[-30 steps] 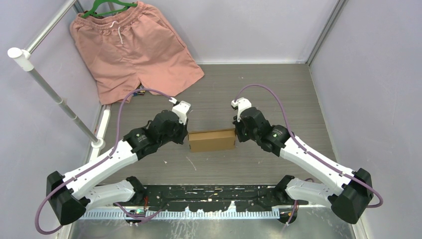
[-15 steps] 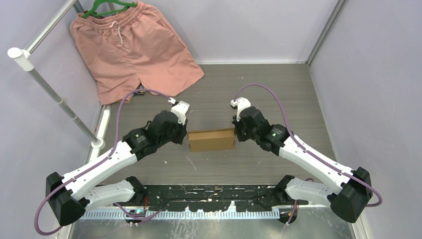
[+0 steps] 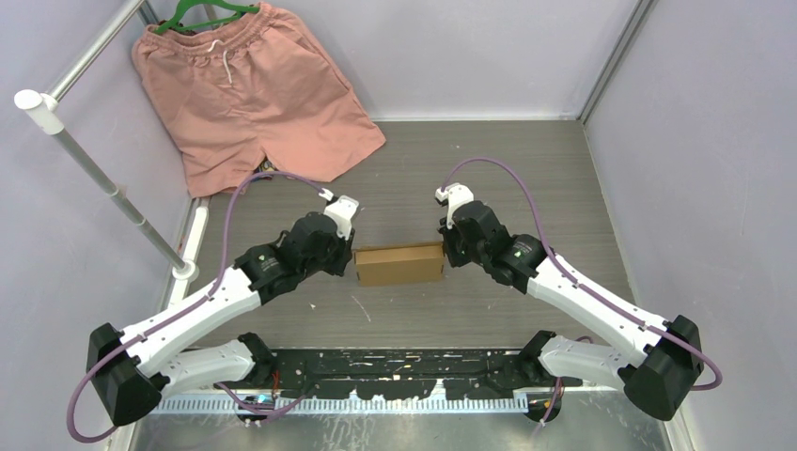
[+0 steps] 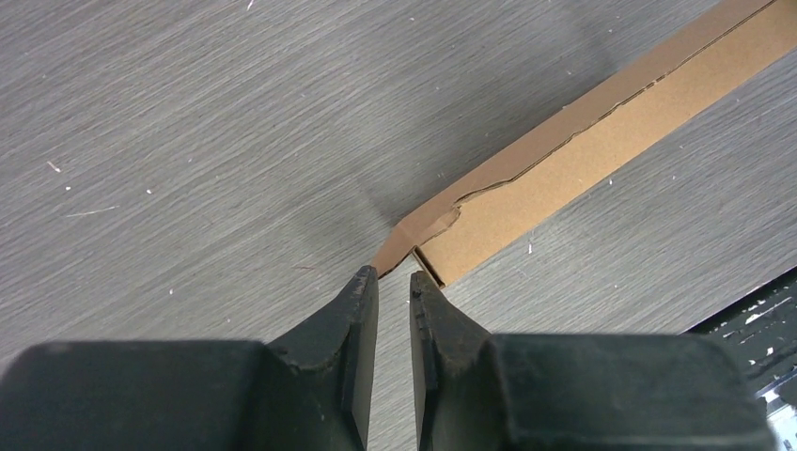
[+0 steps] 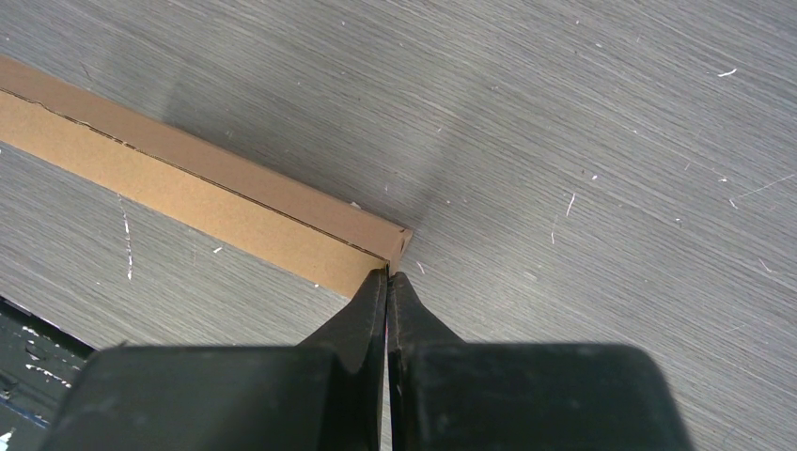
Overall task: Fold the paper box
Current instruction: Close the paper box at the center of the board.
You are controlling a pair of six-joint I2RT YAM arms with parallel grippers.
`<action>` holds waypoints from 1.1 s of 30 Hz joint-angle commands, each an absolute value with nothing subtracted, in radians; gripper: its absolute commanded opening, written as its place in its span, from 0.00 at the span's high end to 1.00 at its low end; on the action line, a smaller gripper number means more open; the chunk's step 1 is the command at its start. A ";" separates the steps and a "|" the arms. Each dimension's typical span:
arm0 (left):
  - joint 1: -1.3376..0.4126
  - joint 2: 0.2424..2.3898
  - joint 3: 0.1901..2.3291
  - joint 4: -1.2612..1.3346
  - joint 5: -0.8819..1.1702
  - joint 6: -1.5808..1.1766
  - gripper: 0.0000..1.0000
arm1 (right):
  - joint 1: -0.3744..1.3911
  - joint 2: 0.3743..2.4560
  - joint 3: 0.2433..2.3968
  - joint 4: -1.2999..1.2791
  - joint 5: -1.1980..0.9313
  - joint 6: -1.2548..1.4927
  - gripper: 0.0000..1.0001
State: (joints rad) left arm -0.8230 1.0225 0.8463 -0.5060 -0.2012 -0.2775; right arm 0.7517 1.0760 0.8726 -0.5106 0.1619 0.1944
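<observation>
The paper box [image 3: 399, 264] is a small, closed, brown cardboard box held up above the middle of the table. My left gripper [image 3: 350, 256] is at its left end. In the left wrist view the left gripper [image 4: 395, 274] stands open by a narrow gap, with only table showing between the fingers. Its tips are right at the box's [image 4: 564, 160] corner, where a slightly loose end flap [image 4: 406, 242] sticks out. My right gripper [image 3: 445, 252] is at the box's right end. In the right wrist view the right gripper [image 5: 388, 272] is shut, its tips against the corner of the box [image 5: 207, 188].
Salmon-pink shorts [image 3: 249, 89] on a green hanger lie at the back left, next to a metal rack pole [image 3: 103, 178]. Purple walls close in the table at the back and on the right. A black rail [image 3: 404, 366] runs along the near edge between the arm bases.
My left gripper's jaws have parted a little at the box's left end. The right arm has stayed still. The box has stayed in place.
</observation>
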 commanded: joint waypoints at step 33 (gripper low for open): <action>-0.822 1.058 0.901 -0.463 -0.226 -0.257 0.80 | 0.756 1.057 0.910 -0.502 0.138 0.177 0.99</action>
